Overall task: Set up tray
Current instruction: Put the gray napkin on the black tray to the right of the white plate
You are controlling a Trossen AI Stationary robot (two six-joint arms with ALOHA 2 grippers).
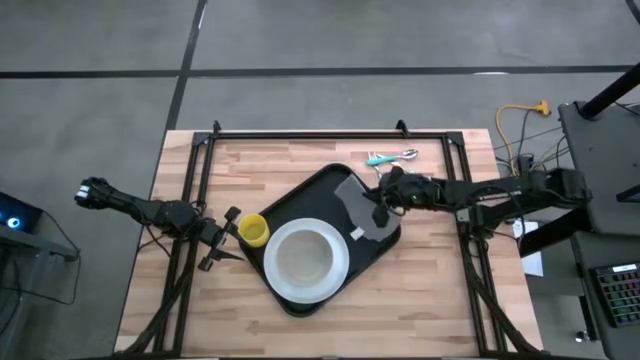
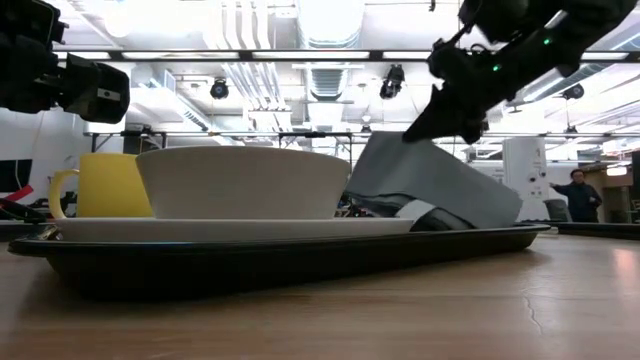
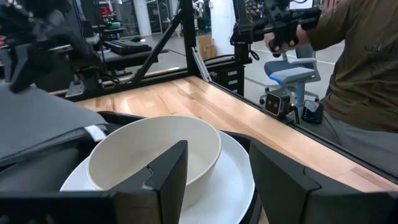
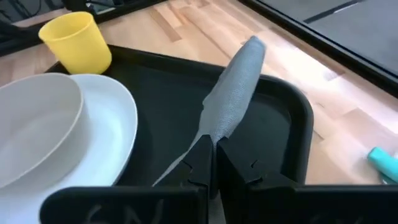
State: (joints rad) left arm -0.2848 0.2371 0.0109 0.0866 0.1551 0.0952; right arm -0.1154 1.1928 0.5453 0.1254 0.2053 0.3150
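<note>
The black tray (image 1: 300,205) lies askew in the middle of the table. It carries a round white plate (image 1: 338,268) with a white bowl (image 1: 303,258) on it. A yellow cup (image 1: 253,230) stands at the tray's left corner; whether on the tray or beside it I cannot tell. My right gripper (image 4: 214,149) is over the tray's right part, shut on a grey napkin (image 4: 235,87). My left gripper (image 3: 217,180) hovers open just left of the cup, pointing at the bowl (image 3: 155,155). My right gripper pinches the grey napkin between its two fingers at a raised fold (image 4: 211,134), coming from above and from the table's right (image 2: 450,110). The held part stands up like a tent (image 2: 400,150). The napkin's lower part (image 2: 470,205) lies on the tray.
Cutlery with a teal handle (image 1: 390,157) lies on the wood beyond the tray, near the far edge. A black frame (image 1: 300,133) runs around the table. A person (image 3: 360,68) stands at the table's side, and another one (image 2: 580,195) is far off in the room.
</note>
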